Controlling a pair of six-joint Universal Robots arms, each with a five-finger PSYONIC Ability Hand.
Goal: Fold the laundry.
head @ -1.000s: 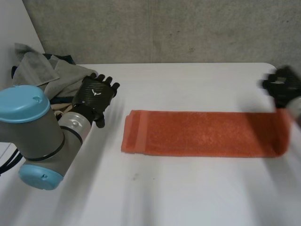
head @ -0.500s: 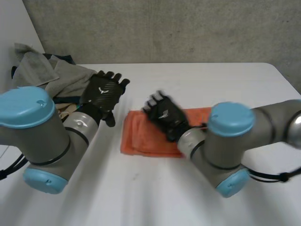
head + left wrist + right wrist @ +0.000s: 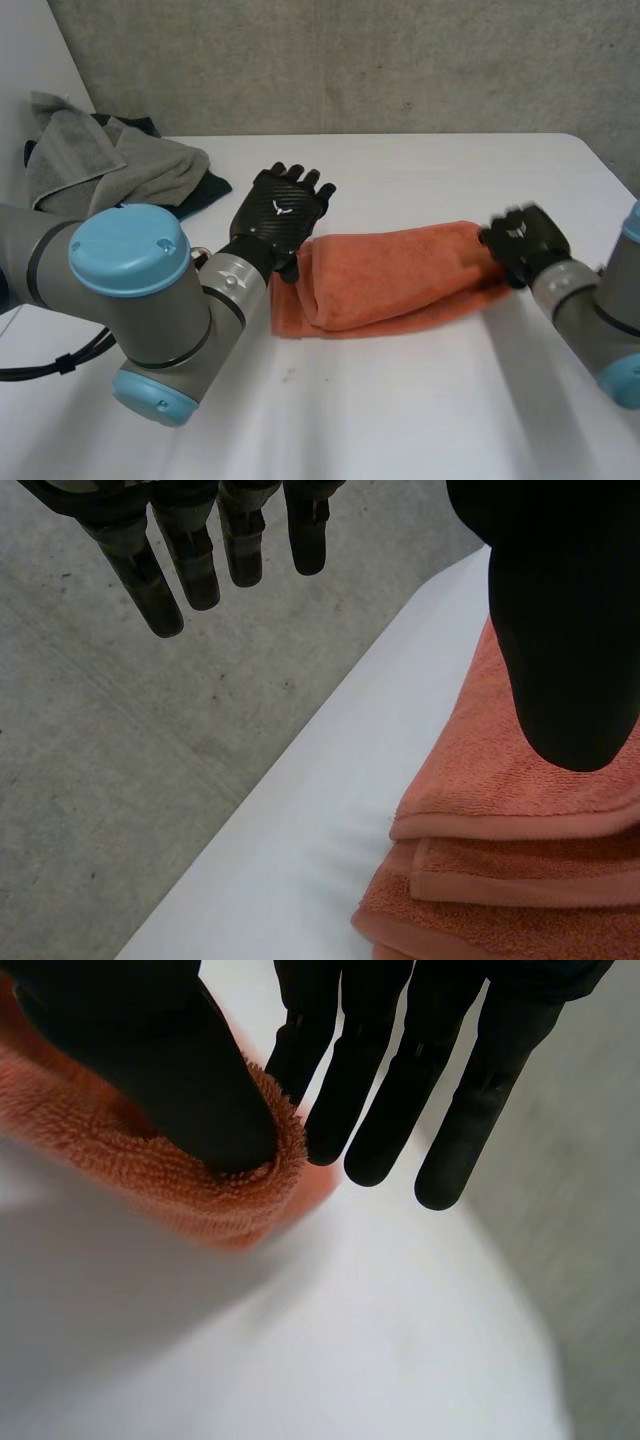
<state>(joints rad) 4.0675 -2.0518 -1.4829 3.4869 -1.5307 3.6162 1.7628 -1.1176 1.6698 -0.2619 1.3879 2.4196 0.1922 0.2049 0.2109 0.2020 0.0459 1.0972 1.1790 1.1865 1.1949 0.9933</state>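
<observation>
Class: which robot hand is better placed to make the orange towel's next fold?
Right: the right robot hand pinches an end of the orange towel; the left robot hand is open, holding nothing.

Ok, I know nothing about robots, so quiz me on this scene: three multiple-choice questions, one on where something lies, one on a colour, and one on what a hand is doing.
1. Where on the table does the grey cloth pile lie?
A. In the middle
B. At the near right edge
C. At the far left corner

2. What colour is the folded towel?
A. Orange
B. Blue
C. Green

3. What is the right hand doing?
A. Lying flat on bare table
B. Pinching the towel's end between thumb and fingers
C. Curled in a fist, holding nothing

Answers:
1. C. In the head view, the pile sits in the far left corner, beyond the left arm.
2. A. All three views show orange terry cloth.
3. B. In the right wrist view, the thumb presses the towel's end against the fingers.
</observation>
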